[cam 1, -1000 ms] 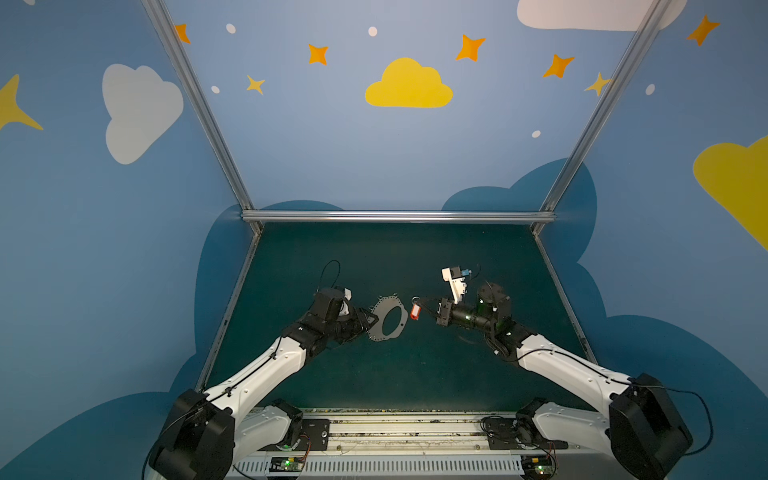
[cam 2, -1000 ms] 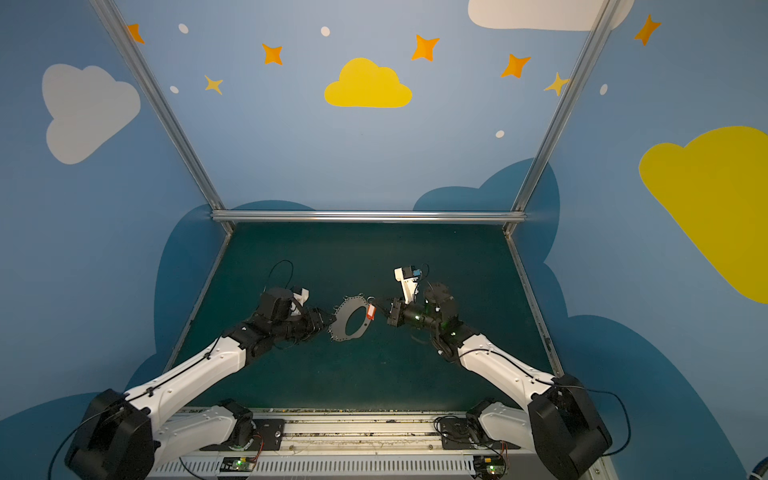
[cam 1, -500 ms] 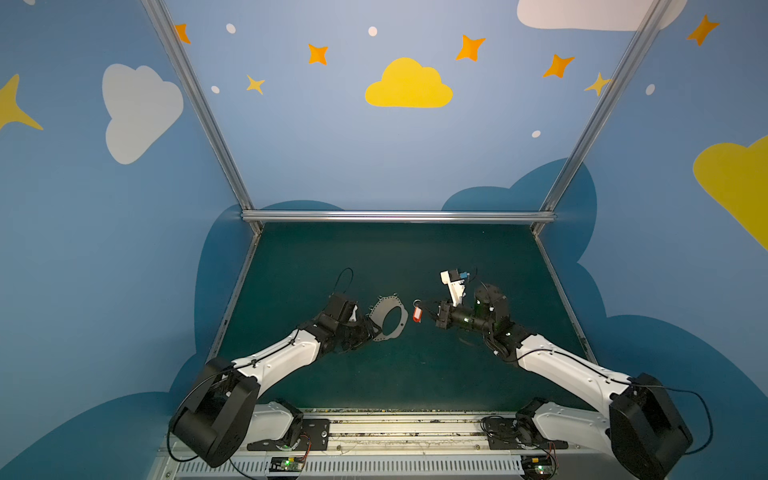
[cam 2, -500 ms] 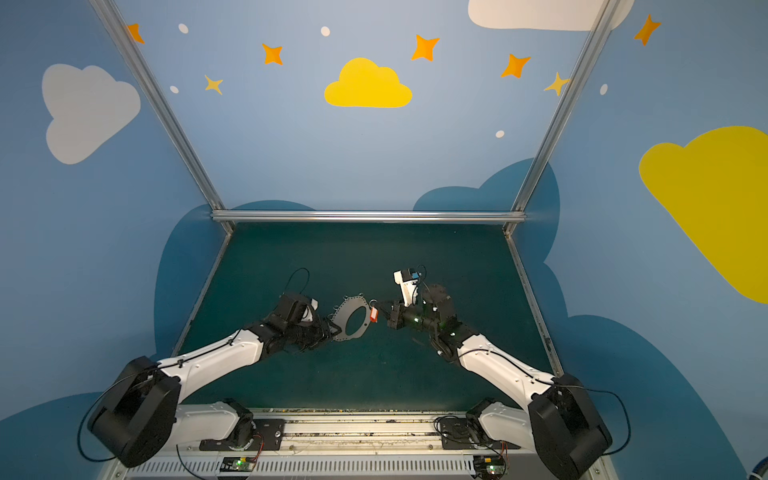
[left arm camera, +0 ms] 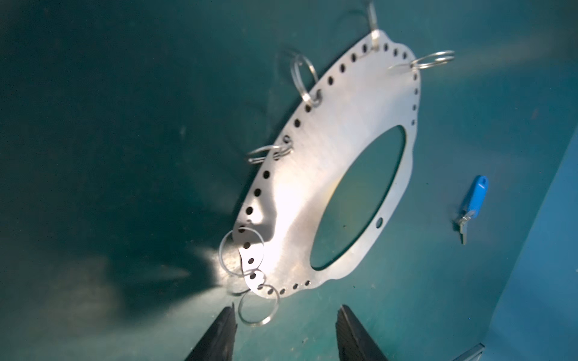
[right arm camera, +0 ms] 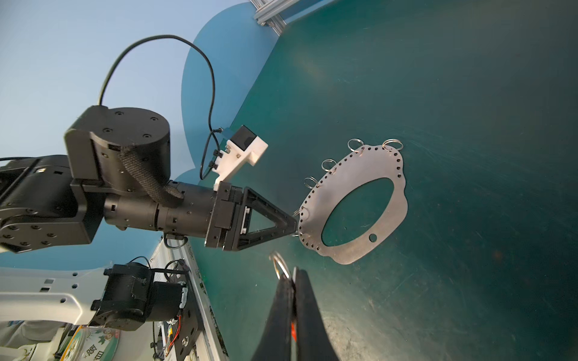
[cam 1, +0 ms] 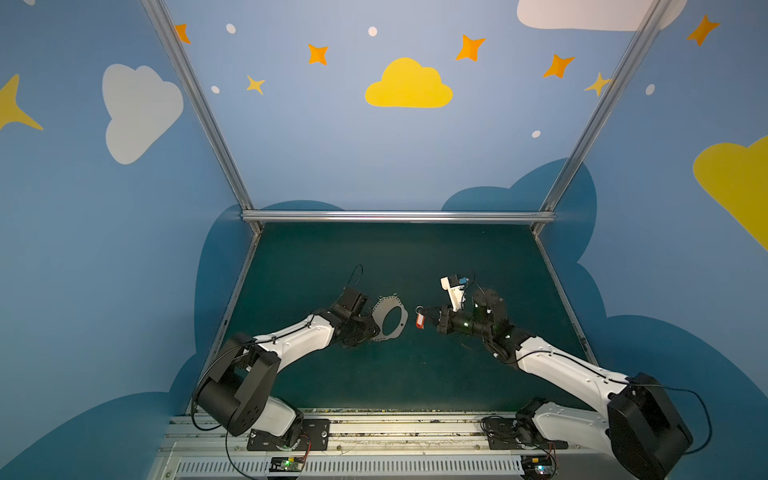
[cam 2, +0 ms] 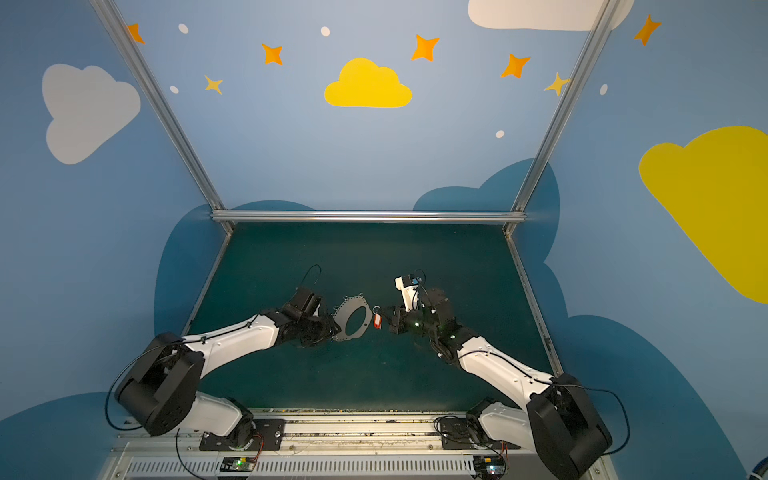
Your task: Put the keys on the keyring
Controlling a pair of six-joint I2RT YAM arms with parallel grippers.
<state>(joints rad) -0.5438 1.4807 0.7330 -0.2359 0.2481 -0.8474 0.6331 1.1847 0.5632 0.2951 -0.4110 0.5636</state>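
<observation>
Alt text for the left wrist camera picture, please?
A metal plate with a big oval hole and wire rings on its edge, against a green mat, beyond the left gripper's open fingers. A blue-tagged key lies apart.

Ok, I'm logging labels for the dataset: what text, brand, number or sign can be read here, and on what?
On the round printed disc, at the right wrist view's edge: a few characters, cut off and turned, too blurred to read.
On the keyring, red-tagged key and blue-tagged key: no text visible.
</observation>
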